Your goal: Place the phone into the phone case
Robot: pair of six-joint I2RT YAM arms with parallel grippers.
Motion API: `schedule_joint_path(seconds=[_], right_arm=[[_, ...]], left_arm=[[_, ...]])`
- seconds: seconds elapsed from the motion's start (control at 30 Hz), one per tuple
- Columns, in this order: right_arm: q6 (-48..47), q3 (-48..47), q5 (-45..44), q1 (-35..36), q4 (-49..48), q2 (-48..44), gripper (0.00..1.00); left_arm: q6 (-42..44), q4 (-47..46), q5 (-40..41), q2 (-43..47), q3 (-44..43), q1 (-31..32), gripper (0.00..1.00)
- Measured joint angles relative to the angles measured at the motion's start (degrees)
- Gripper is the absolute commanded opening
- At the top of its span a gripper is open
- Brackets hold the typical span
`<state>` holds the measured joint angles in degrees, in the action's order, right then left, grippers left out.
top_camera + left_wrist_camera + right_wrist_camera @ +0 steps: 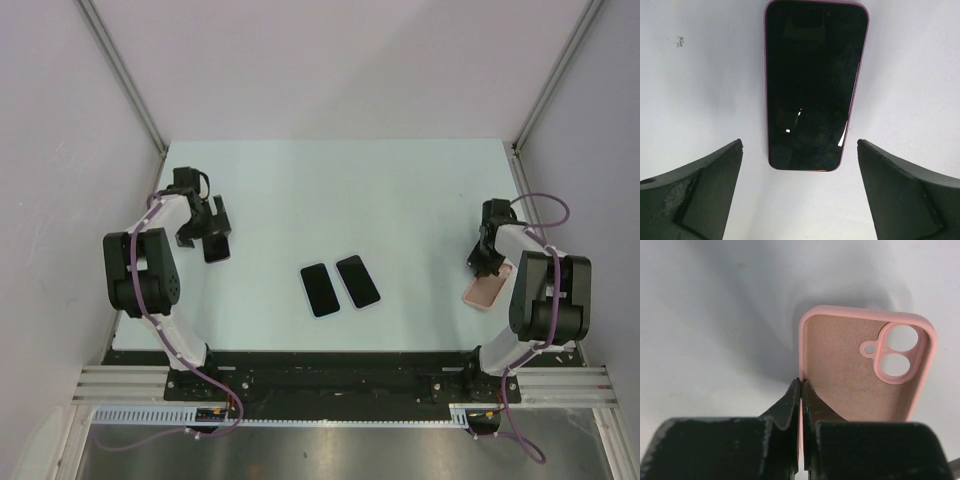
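Note:
A phone [812, 85] with a dark screen and a pink rim lies face up on the table at the left [217, 248]. My left gripper [800, 144] hovers over its far end, open, one finger on each side and neither touching it; in the top view it [207, 232] sits at the phone's far end. At the right, the pink phone case [850, 375] faces inside up, with its camera cut-outs at the far end. My right gripper [801, 382] is shut on the case's left side wall. The top view shows the case [488, 291] beside the right arm.
Two more dark-screened phones [320, 290] [358, 282] lie side by side at the table's middle, between the arms. Enclosure walls stand left, right and behind. The arm bases and a black rail [330, 370] run along the near edge.

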<state>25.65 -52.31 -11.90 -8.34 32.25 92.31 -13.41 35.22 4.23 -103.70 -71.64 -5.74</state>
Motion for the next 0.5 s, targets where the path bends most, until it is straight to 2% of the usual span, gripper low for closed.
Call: schedule_joint_path(seconds=[0.2, 0.5], right_arm=[[-8.0, 0.2, 6.7, 5.5, -4.2, 0.0, 0.0], [-10.8, 1.0, 27.6, 18.2, -13.7, 0.0, 0.0]], left_arm=[[1.7, -0.5, 1.3, 1.1, 0.5, 0.0, 1.0], [2.5, -0.6, 1.3, 0.9, 1.0, 0.0, 1.0]])
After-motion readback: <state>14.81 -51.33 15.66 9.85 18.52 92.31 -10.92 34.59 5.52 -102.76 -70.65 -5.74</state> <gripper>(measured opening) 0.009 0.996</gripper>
